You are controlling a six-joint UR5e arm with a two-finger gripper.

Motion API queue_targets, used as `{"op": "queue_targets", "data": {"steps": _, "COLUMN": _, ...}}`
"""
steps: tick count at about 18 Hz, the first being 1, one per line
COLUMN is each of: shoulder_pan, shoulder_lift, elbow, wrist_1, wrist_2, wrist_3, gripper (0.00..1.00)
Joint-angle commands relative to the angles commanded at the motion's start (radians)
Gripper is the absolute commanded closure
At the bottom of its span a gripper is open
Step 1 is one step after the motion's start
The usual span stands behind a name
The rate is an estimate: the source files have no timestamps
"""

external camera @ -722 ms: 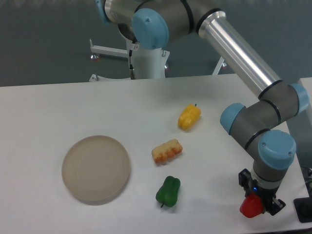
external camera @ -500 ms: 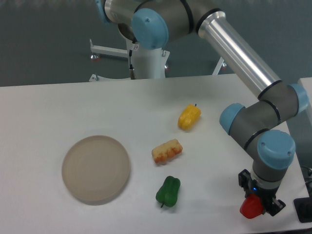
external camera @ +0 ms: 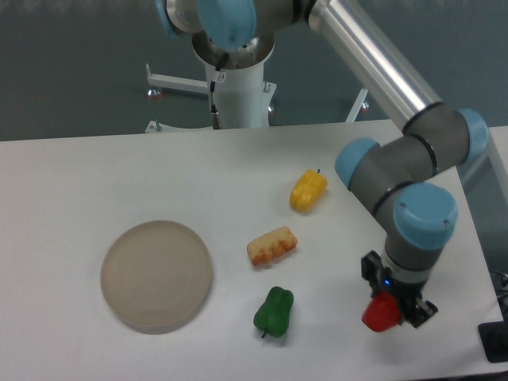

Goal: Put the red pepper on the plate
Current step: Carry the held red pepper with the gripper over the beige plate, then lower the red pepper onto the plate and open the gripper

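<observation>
Green pepper between tool and plate

You see a white table filling the lower frame. Behind it, toward twelve o'clock, a dark grey-blue wall spans the top, with a white metal stand before it.

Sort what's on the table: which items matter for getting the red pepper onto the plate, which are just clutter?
Job:
red pepper, held in the gripper
plate, at the table's left, nothing on it

Clutter:
green pepper, between plate and gripper
yellow pepper
orange ridged toy
</observation>
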Motion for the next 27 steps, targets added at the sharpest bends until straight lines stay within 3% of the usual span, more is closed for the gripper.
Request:
{"op": "queue_targets", "data": {"steps": 4, "shoulder_pan": -0.047, "shoulder_lift": 0.1, "elbow": -0.137, "wrist_1": 0.001, "wrist_2": -0.061, "wrist_3": -0.106, "gripper": 0.48}}
{"op": "queue_targets", "data": {"steps": 7, "shoulder_pan": -0.124, "shoulder_lift": 0.154, "elbow": -0.22, "wrist_1": 0.004, "wrist_2": -0.068, "wrist_3": -0.27, "gripper": 0.48}}
{"op": "queue_targets", "data": {"steps": 12, "shoulder_pan": -0.287, "shoulder_lift": 0.181, "elbow": -0.319, "wrist_1": 0.008, "wrist_2": -0.062, "wrist_3": -0.511, "gripper": 0.48}}
{"op": "queue_targets", "data": {"steps": 18, "shoulder_pan": -0.383, "shoulder_lift": 0.166, "elbow": -0.362, "wrist_1": 0.008, "wrist_2": -0.069, "wrist_3": -0.663, "gripper": 0.48}}
{"op": "queue_targets", "data": {"steps": 27, "shoulder_pan": -0.433, "shoulder_lift": 0.132, "elbow": -0.372, "wrist_1": 0.009, "wrist_2": -0.072, "wrist_3": -0.772, "gripper": 0.48}}
